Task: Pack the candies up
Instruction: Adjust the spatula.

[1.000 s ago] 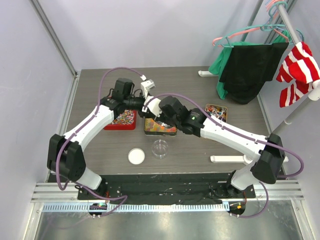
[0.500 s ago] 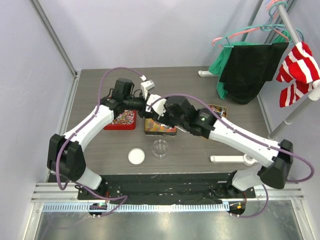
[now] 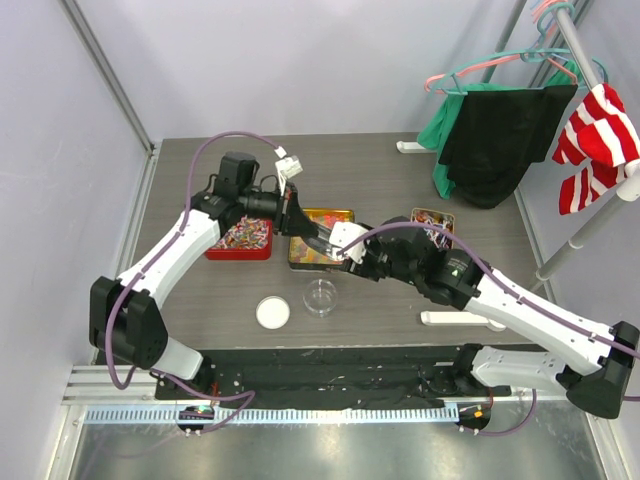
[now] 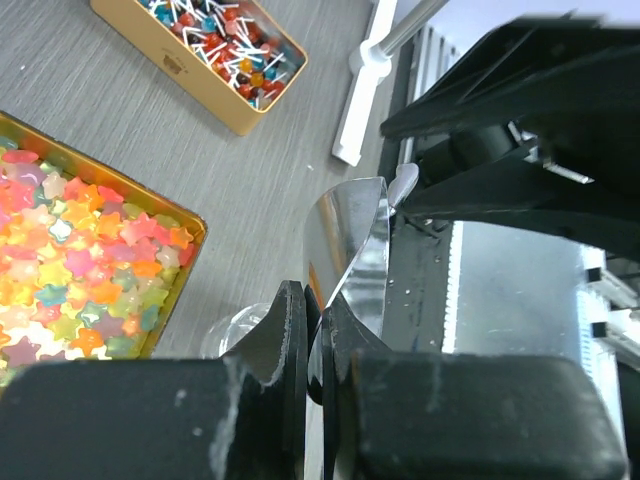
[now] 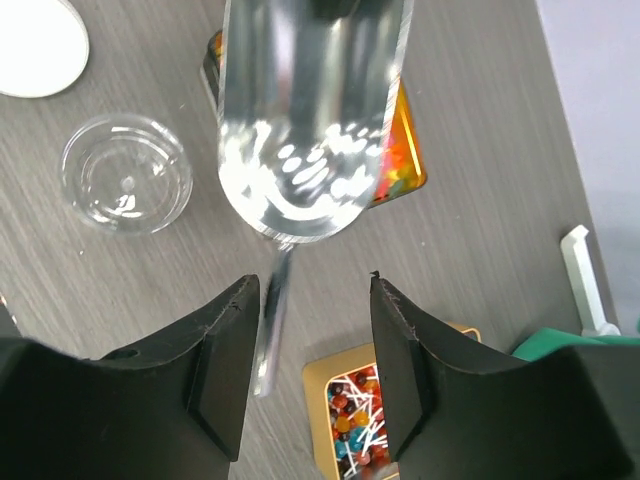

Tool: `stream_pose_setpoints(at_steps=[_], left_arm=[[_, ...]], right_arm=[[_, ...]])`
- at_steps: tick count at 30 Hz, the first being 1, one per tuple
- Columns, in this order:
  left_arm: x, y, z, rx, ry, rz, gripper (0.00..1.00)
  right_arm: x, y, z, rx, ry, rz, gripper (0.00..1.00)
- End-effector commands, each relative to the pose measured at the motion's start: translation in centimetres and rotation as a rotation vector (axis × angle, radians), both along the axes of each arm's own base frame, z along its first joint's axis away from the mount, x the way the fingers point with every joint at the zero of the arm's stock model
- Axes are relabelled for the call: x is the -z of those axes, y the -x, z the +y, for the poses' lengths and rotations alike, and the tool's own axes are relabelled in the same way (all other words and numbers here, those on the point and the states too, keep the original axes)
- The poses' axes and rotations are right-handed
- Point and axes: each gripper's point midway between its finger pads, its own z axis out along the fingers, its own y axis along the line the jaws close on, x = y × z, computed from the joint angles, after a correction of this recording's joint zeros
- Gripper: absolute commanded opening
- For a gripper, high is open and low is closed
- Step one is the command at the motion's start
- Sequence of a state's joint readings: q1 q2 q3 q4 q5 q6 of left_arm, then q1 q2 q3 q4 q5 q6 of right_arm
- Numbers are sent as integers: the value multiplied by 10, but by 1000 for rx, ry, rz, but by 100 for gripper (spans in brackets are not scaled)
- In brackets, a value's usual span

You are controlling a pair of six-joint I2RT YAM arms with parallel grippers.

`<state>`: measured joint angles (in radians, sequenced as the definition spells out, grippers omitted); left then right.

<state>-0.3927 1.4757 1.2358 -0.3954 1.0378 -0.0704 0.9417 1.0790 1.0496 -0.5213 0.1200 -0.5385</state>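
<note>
left gripper point(image 4: 318, 320) is clamping shut on the thin wall of a shiny metal scoop point(image 4: 355, 240), holding it up in the air over the gold tin point(image 3: 330, 212). the scoop bowl is looking empty in the right wrist view, with its handle pointing back toward the right arm. right gripper point(image 5: 312, 290) is sitting just behind the scoop with its fingers apart. the handle is showing in the gap between them, nearer the left-hand finger in that view; cannot tell if it is touching.

the candies are lying in three containers on the grey table point(image 3: 400, 170):
- star-shaped gummy candies point(image 4: 70, 270) are filling the gold tin under the scoop.
- wrapped candies point(image 3: 245, 235) are sitting in a red tray point(image 3: 212, 254) just left of the gold tin, under the left arm.
- lollipops point(image 5: 360, 405) are lying in a smaller gold tin point(image 4: 175, 75) off to the right.

a clear round container point(image 5: 125, 185) is standing empty in front of the gold tin. its white lid point(image 5: 35, 40) is lying flat beside it.
</note>
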Motion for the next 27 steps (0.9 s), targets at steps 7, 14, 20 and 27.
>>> stream_pose_setpoints(at_steps=[7, 14, 20, 27], left_arm=[[-33, -6, 2, 8, 101, -3, 0], [-25, -9, 1, -11, 95, 16, 0], [-20, -13, 0, -18, 91, 25, 0], [-11, -16, 0, -32, 78, 30, 0]], right_arm=[[-2, -8, 9, 10, -95, -63, 44], [-11, -21, 15, 60, -128, -89, 32], [-18, -25, 20, 61, -135, -96, 31], [-27, -25, 28, 50, -163, -91, 27]])
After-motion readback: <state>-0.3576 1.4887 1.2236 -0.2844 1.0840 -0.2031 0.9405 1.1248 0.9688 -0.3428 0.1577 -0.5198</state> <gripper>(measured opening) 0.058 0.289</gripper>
